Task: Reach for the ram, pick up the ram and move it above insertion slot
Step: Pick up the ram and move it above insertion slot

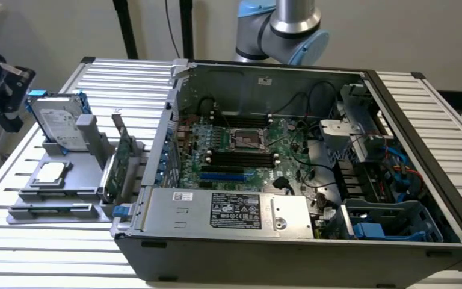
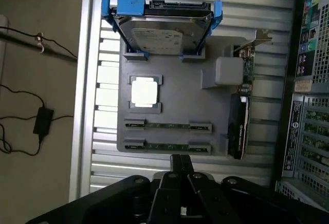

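My pincer point(image 2: 180, 161) closed, empty, hovering well above gray holder tray point(image 2: 175, 100). Ram point(image 2: 167, 146) untouched in slot along tray edge nearest pincer, second stick point(image 2: 167, 126) beside it. Reach partly done; grasp, lift, carry left

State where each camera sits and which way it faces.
Exterior view: off the arm, raised, looking down into the open computer case; an arm joint shows behind it.
Wrist view: on the wrist, looking down on the grey tray with the ram; the shut hand shows.
Shared: the hard drive, tray and case.
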Controlling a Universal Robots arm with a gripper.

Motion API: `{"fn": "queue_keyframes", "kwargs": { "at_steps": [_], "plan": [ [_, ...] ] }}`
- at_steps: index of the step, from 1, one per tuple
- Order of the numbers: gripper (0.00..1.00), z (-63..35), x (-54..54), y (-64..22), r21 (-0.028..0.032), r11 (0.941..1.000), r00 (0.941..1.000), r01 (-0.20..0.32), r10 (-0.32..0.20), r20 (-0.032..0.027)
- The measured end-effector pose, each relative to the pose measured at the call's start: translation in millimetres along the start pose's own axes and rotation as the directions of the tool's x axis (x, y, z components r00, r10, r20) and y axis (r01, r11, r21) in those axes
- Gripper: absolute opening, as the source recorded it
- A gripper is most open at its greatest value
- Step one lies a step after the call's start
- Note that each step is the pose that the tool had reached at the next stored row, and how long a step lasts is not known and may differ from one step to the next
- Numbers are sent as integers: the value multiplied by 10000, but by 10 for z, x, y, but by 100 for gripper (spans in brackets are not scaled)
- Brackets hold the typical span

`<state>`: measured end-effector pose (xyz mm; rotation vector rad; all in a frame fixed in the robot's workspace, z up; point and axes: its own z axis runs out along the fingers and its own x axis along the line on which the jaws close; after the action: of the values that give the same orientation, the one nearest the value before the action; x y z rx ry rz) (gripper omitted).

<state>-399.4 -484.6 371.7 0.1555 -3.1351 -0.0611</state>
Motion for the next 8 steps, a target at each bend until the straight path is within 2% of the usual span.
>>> {"fn": "queue_keyframes", "kwargs": {
  "at_steps": [4,8],
  "plan": [
    [11,-1,0,0,-1,9974,9974,723,-723,-29],
    [11,-1,0,0,-3,9896,9896,1437,-1437,-58]
  ]
}}
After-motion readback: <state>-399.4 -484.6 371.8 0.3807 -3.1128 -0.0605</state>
